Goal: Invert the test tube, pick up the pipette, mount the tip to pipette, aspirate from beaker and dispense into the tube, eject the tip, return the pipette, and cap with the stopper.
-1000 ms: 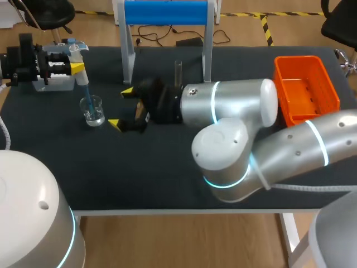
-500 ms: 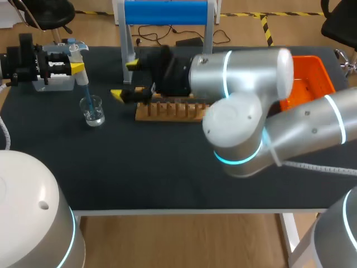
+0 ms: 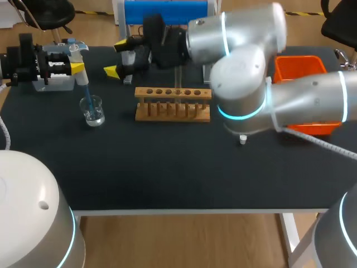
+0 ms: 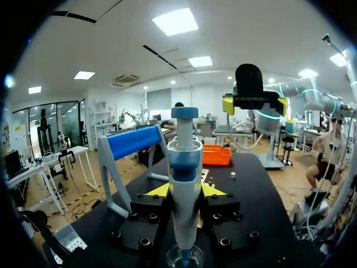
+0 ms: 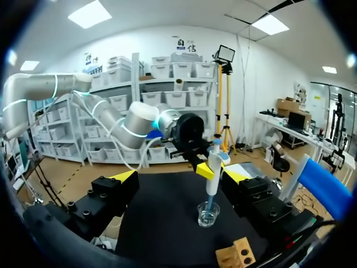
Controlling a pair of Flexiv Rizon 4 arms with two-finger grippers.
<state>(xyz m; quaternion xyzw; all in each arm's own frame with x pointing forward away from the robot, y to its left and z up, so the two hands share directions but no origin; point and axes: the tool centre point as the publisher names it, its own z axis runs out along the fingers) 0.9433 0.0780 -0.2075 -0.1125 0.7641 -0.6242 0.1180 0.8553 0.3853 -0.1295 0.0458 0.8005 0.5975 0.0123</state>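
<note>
My left gripper (image 3: 75, 64) is at the table's far left, shut on the blue and white pipette (image 3: 78, 58). The pipette's tip dips into the glass beaker (image 3: 92, 110), which holds some liquid. From the left wrist, the pipette (image 4: 184, 178) stands upright between the yellow fingers over the beaker (image 4: 184, 258). My right gripper (image 3: 119, 58) hangs open and empty above the table's back, between the pipette and the wooden rack (image 3: 173, 104). It looks towards the beaker (image 5: 208, 215) and pipette (image 5: 213, 167). A clear test tube (image 3: 178, 78) stands in the rack. The small white stopper (image 3: 242, 139) lies right of the rack.
An orange bin (image 3: 301, 67) sits at the back right, partly behind my right arm. A stand with a blue roller (image 3: 167, 11) is at the back middle. A grey holder (image 3: 53, 81) sits under my left gripper.
My right arm has swung from low in front of the rack up towards the table's back, uncovering the rack. Its gripper stays open. My left gripper and the pipette have not moved.
</note>
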